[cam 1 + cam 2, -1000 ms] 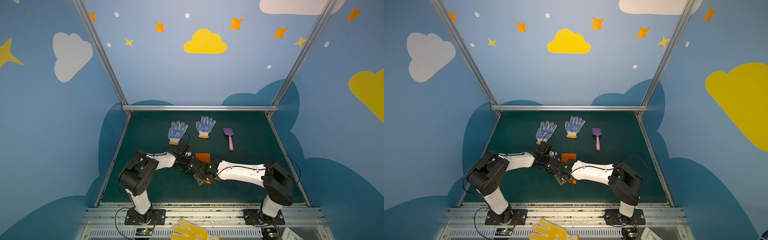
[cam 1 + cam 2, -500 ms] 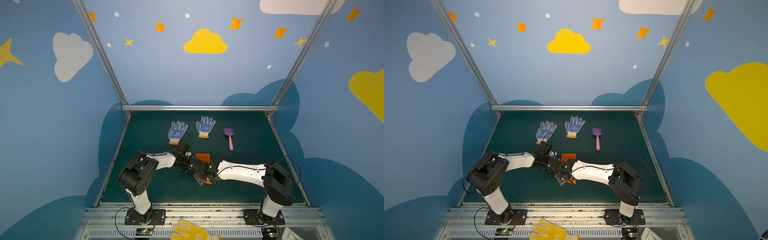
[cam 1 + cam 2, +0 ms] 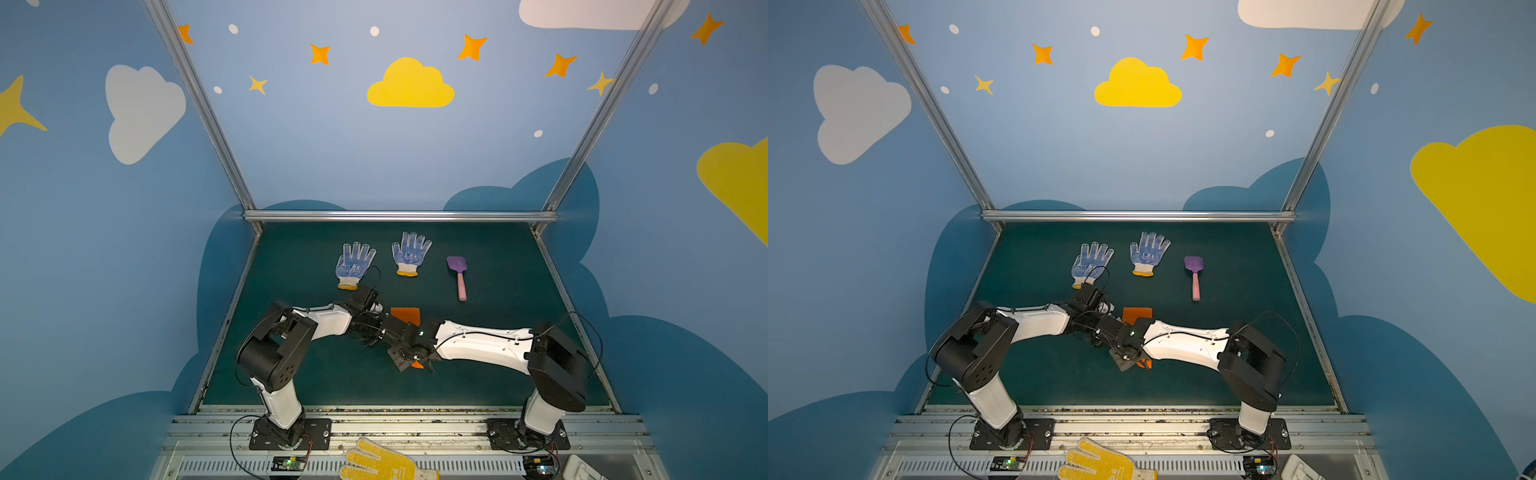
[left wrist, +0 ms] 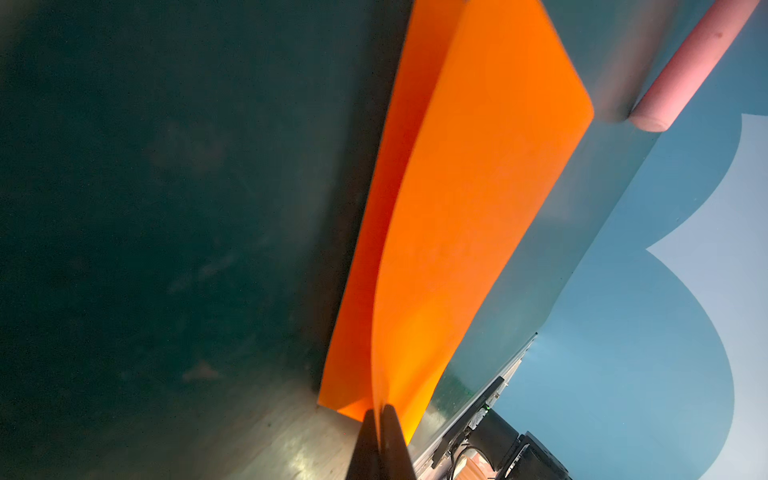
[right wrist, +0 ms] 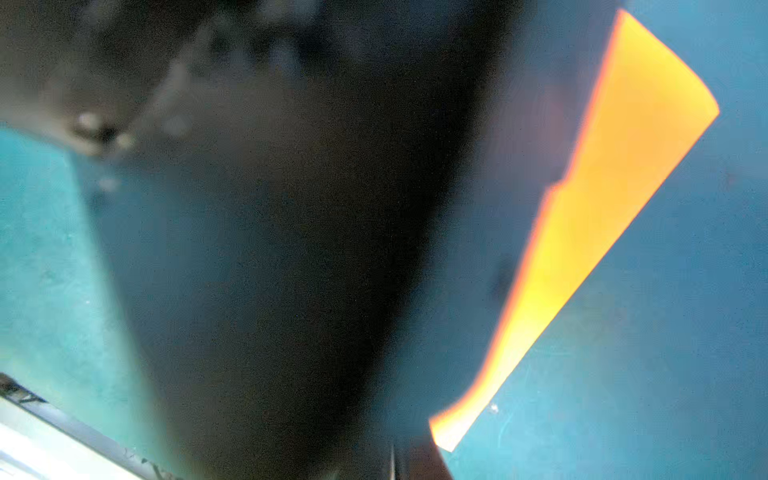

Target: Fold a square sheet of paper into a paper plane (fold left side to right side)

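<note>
Front rail: yellow dotted glove (image 3: 384, 461) is lying between the two arm bases, off the mat (image 3: 316, 374).

Mid-mat: both arms are reaching in low and meeting over the paper sheet (image 3: 406, 315), orange, which is lying at the centre of the mat. The right arm is covering most of it in both top views. Only a far strip and a small near corner are showing.

Left gripper (image 4: 380, 419): jaws are pressing together on the sheet's edge, clamping the upper layer. In the left wrist view that layer is curving up off a lower layer that is lying flat on the mat, so the sheet is sitting doubled over but not pressed flat.

Right gripper (image 3: 409, 360): jaws are sitting together. The right wrist view is blurring badly. The sheet's corner is showing right beside the fingertips (image 5: 415, 463), and I can't tell if any paper is pinched between them.

Far side: two blue-dotted gloves (image 3: 355, 264) (image 3: 410, 253) are lying side by side, fingers pointing at the back wall. The left arm's wrist is sitting just beside the cuff of the nearer one. The toy shovel (image 3: 458, 276), purple blade and pink handle, is lying to their right, apart from the sheet.
</note>
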You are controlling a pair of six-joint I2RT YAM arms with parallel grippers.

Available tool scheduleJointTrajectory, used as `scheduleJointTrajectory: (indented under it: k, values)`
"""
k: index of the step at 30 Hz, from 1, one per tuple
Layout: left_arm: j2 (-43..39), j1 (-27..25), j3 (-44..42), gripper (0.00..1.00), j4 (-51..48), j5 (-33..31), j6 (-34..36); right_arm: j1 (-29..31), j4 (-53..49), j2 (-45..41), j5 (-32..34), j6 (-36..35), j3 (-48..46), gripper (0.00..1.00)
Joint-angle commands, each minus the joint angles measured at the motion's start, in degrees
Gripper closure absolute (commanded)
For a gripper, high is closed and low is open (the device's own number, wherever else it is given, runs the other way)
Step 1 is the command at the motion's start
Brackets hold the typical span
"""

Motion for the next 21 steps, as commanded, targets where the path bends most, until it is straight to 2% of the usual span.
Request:
scheduleJointTrajectory:
  k: [1, 3, 5, 9, 15, 21]
  values:
    - [-1.40, 0.02, 0.90, 0.96, -1.45, -0.15, 1.73, -0.28, -1.06, -2.01, -2.02, 0.09, 1.42, 1.00]
    - [-1.82, 0.64, 1.12, 0.89, -2.35, -0.26, 2.51, -0.79, -0.45, -2.17, -3.70, 0.06, 0.92, 1.00]
    - [-2.72, 1.77, 1.08, 0.73, -3.42, -0.68, 3.08, -1.48, 0.61, -2.57, -5.71, 0.10, -0.04, 1.00]
    - [-5.51, 4.73, 1.25, 0.50, -5.99, -1.20, 4.77, -2.88, 2.41, -3.39, -9.24, 0.41, -2.03, 1.00]
    - [-6.88, 7.29, 3.73, 0.42, -8.21, -1.25, 6.91, -4.34, 4.21, -3.68, -12.16, 1.07, -3.85, 1.00]
    - [-3.45, 7.39, 9.13, 0.37, -7.94, -0.07, 8.26, -4.39, 4.51, -2.63, -13.95, 0.11, -4.20, 1.00]
